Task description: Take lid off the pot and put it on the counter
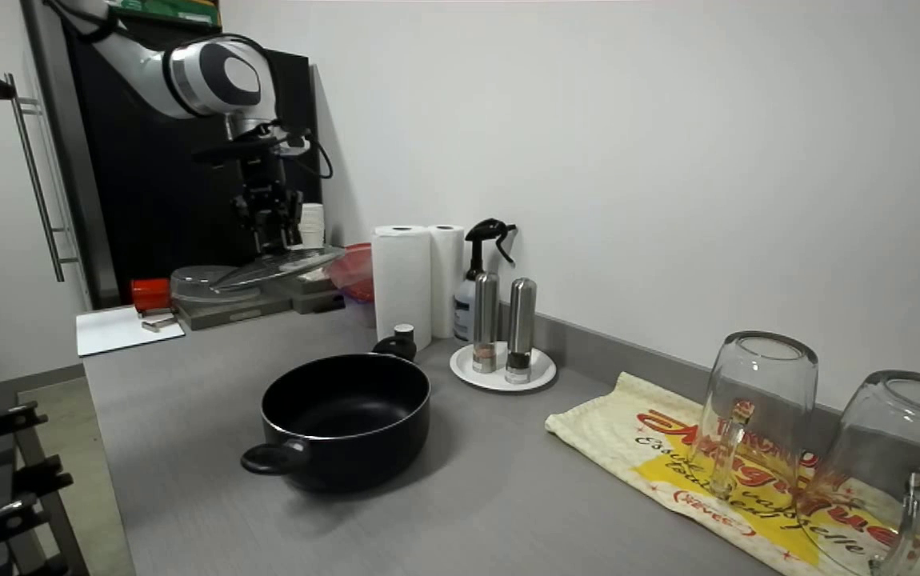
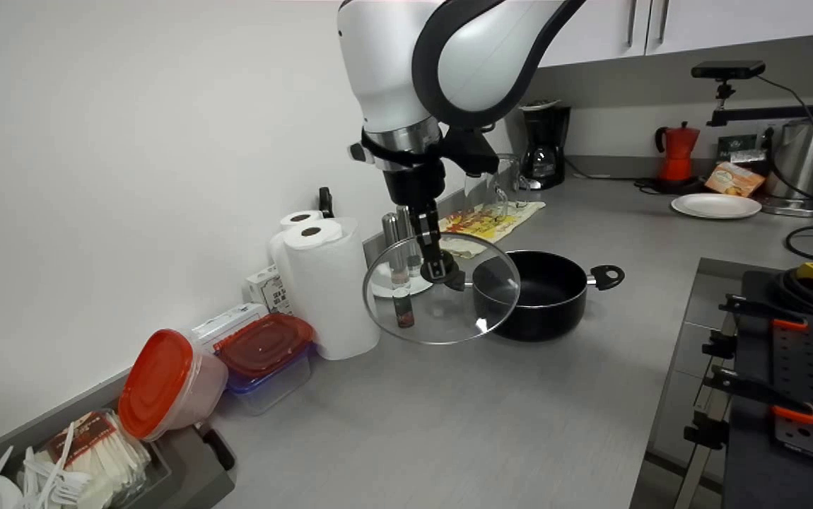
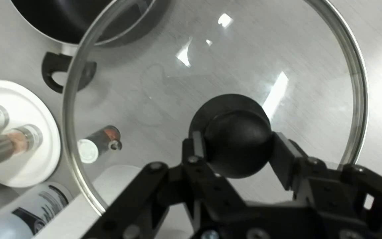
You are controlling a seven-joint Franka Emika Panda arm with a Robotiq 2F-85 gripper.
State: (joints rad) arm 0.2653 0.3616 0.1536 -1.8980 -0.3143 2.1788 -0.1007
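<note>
The gripper (image 3: pixel 239 146) pinches the lid (image 3: pixel 207 79) by its knob (image 3: pixel 236 136), likely the easiest hold, and has it tilted above the surface (image 2: pixel 477 417), with the pot (image 3: pixel 61 16) at the lid's ten o'clock in the wrist view, presumably to land clear of the pot.

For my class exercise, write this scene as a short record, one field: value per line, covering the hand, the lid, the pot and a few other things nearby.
hand: closed on the knob of the lid
lid: glass, tilted, in the air, clear of the counter
pot: upright on the counter, uncovered
plate: on the counter, holding two grinders
cloth: on the counter, two upturned mugs on it
progress: lid off the pot, not yet on the counter
</note>
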